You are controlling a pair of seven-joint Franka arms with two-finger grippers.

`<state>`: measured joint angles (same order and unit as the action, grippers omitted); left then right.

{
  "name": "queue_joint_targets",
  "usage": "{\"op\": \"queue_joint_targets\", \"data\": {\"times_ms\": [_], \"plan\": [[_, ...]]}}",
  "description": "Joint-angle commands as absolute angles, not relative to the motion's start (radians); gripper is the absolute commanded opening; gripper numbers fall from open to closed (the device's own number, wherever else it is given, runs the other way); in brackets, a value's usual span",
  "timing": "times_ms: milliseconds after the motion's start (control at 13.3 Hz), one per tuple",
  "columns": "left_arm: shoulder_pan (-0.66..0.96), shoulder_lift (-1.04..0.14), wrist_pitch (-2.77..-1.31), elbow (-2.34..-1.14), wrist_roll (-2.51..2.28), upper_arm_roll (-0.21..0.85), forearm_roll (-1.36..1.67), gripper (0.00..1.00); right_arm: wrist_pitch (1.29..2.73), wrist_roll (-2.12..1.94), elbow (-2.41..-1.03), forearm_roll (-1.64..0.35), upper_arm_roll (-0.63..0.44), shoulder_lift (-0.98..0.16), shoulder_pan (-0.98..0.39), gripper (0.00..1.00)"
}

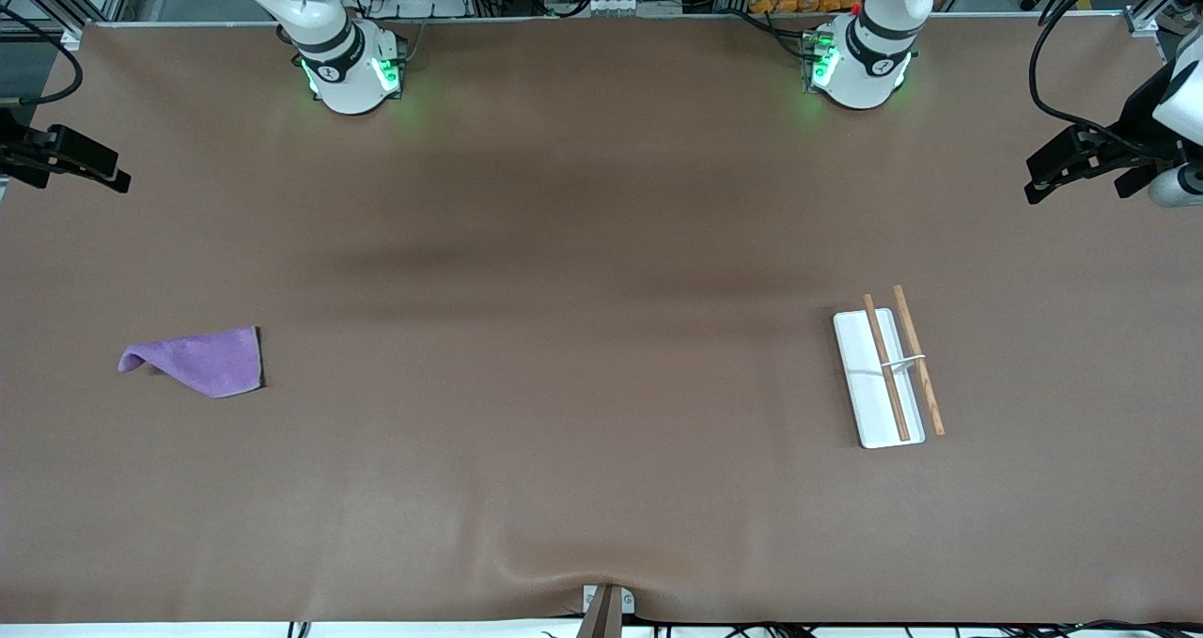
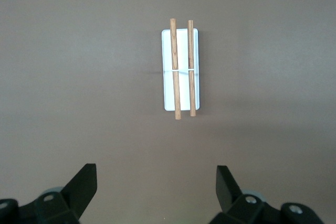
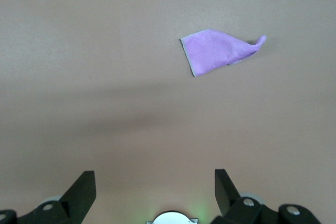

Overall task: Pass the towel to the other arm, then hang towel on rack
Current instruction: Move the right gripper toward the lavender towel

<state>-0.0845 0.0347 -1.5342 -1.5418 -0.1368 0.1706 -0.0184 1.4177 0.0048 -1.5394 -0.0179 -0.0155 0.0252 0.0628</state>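
The purple towel (image 1: 202, 361) lies crumpled on the brown table toward the right arm's end, one corner folded up. It also shows in the right wrist view as the towel (image 3: 220, 52). The rack (image 1: 860, 375), a white plate with two wooden rods and a thin white crosspiece, sits toward the left arm's end. My left gripper (image 2: 156, 174) hangs open and empty high over the table, looking down on the rack (image 2: 167, 77). My right gripper (image 3: 155, 179) is open and empty, high over the table near its own base. Both hands show in the front view.
My black grippers hang at both ends of the table (image 1: 70, 159) (image 1: 1100, 154). A small metal bracket (image 1: 606, 605) sits at the table edge nearest the front camera. The two arm bases (image 1: 352, 70) (image 1: 860, 65) stand along the edge farthest from it.
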Motion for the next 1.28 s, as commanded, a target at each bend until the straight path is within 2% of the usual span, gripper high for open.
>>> {"op": "queue_joint_targets", "data": {"times_ms": [0, 829, 1206], "plan": [[-0.089, 0.032, -1.508, -1.528, -0.114, 0.175, -0.037, 1.0, 1.436, -0.008, -1.552, 0.0, -0.017, 0.028, 0.066, 1.0], [-0.091, 0.031, -1.509, -1.537, -0.114, 0.178, -0.035, 1.0, 1.62, -0.307, -1.554, 0.0, -0.021, -0.169, 0.287, 1.0], [-0.089, 0.029, -1.511, -1.534, -0.115, 0.178, -0.035, 1.0, 1.814, -0.307, -1.549, -0.012, -0.021, -0.316, 0.337, 1.0]]}}
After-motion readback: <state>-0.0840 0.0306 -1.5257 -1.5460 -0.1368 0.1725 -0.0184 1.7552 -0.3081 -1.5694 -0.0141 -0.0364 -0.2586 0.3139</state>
